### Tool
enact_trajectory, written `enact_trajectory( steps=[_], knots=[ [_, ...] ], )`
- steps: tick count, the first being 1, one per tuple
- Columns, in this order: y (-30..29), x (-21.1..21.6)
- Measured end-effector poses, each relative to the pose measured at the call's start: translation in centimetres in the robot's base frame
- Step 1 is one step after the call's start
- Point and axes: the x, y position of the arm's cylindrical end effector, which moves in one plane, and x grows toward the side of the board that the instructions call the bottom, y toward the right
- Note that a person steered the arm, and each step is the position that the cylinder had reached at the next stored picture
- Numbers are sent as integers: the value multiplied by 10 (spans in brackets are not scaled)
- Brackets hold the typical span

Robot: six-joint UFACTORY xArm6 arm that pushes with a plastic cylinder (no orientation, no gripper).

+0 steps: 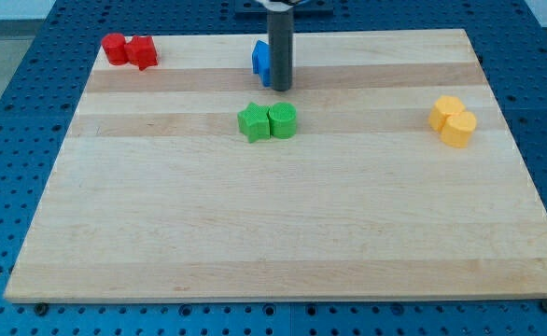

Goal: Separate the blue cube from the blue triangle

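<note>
Blue block, shape unclear, touching my tip on the view's left; no gripper.

Probably lab: blue perforated bench

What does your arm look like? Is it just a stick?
Pretty much! It ends in a straight, smooth, dark grey rod, round like a thick pencil. My tip is flat. The top joins a black mount at the view's top. No cables or markings show.

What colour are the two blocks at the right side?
Yellow, seen in the camera view.
</note>
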Motion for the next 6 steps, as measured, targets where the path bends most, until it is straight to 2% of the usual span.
enact_trajectory(
  steps=[1,3,5,6],
  knots=[
    [-1,8],
    [47,6],
    [42,-23],
    [17,-24]
  ],
)
